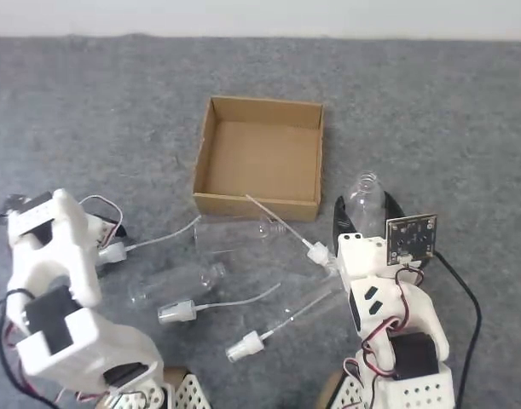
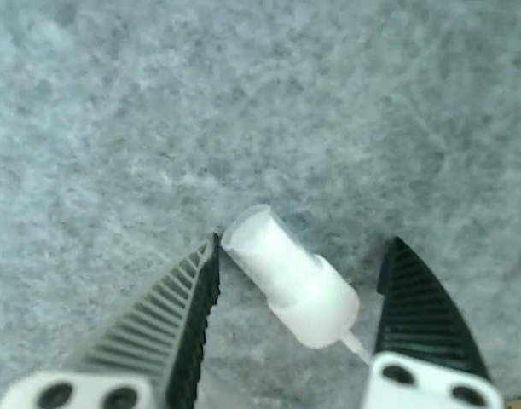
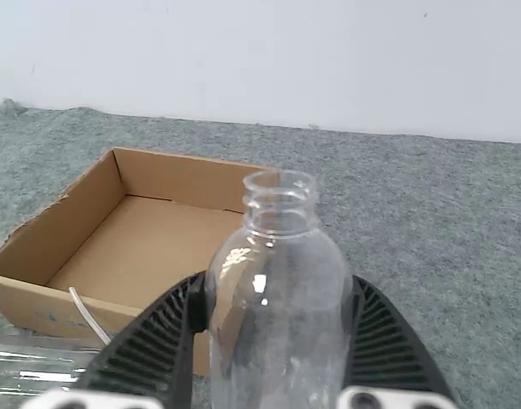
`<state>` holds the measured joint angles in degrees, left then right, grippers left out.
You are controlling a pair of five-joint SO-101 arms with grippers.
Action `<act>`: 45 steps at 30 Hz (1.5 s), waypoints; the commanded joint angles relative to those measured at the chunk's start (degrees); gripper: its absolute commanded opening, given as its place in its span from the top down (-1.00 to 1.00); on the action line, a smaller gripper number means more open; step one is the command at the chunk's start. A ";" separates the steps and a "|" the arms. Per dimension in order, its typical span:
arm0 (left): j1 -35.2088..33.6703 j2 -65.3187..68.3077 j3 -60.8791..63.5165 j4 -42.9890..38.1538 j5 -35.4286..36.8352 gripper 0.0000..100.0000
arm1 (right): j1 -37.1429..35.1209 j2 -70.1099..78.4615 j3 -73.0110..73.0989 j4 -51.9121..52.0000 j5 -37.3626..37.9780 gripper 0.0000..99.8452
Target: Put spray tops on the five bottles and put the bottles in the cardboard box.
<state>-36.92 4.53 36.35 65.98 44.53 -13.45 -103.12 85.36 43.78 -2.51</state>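
Barely begun: no bottle capped, none boxed
The right gripper (image 3: 277,294) has its fingers clamped on an upright clear bottle (image 3: 273,247) with an open neck, near the cardboard box (image 1: 256,206), in which no bottle lies. The left gripper (image 2: 304,247) holds its fingers apart either side of a white spray top (image 2: 286,273) lying on the bench (image 1: 431,111). Other bare bottles (image 1: 234,234) and loose tops (image 1: 176,311) lie before the box, so all five cappings and packings seem left to do
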 commanded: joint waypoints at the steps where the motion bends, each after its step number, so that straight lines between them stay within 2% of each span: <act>1: -0.09 -0.26 -2.77 -2.90 0.35 0.43 | 0.40 -0.84 -0.26 -1.45 0.00 0.76; 9: -0.35 -0.18 -2.42 -5.54 0.53 0.47 | 0.40 -0.84 -0.26 -1.45 0.00 0.76; 16: -0.35 -0.18 -2.42 -5.71 0.53 0.87 | 0.40 -0.84 -0.26 -1.45 0.00 0.76; 19: -0.35 -0.18 -2.59 -5.71 0.53 0.98 | 0.40 -0.84 -0.26 -1.45 0.00 0.76; 29: -0.44 -0.88 -6.37 -5.01 0.53 0.98 | 0.40 -0.84 -0.18 -1.45 0.00 0.76; 38: -0.44 -0.88 -21.05 9.76 0.35 0.98 | -0.22 -0.84 -0.09 -1.45 0.00 0.76; 45: 0.00 -0.88 -30.29 16.70 0.18 0.98 | -1.45 -0.84 0.09 -1.36 0.09 0.76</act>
<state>-37.10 4.53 13.32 78.81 44.62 -14.07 -103.12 86.33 43.78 -2.51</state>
